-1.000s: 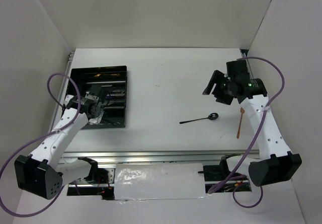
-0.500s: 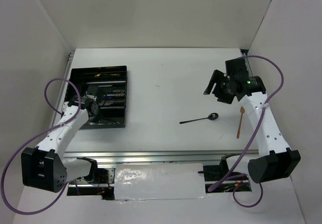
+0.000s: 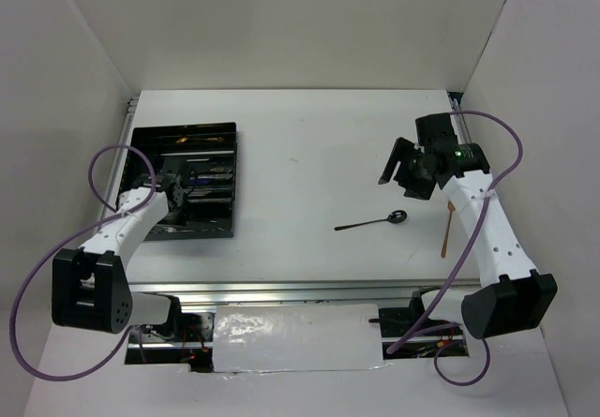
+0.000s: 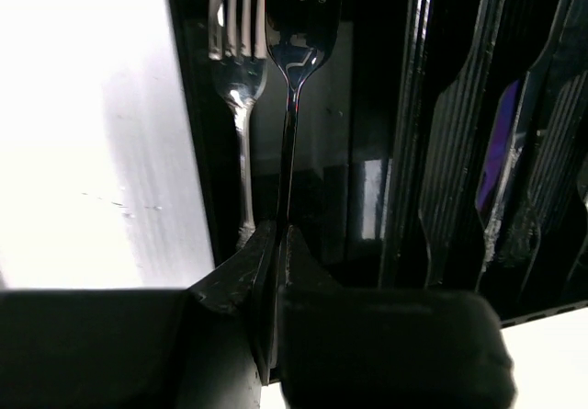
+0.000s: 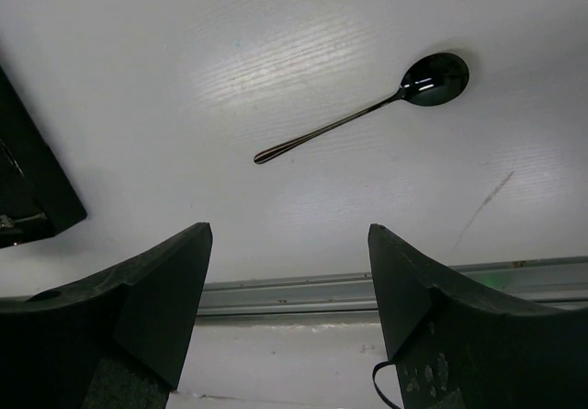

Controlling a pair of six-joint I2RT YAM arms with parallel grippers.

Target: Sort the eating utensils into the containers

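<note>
Top external view: nearest the arm bases on the white table (image 3: pixel 309 136), a slim copper-coloured utensil (image 3: pixel 445 239) lies just beside the right arm. A glossy black metal spoon (image 3: pixel 372 221) lies to its left, and both are well apart from the shallow black rectangular plastic tray (image 3: pixel 187 134) at the left. Left gripper (image 3: pixel 174 190) is over that tray, jaws clamped on the handle of a slim black metal fork (image 4: pixel 292 55) whose tines point away along an outer compartment, with other cutlery (image 4: pixel 450 152) in the compartments alongside. Farther back, right gripper (image 3: pixel 403 166) hangs above the table, jaws wide apart, holding nothing.
</note>
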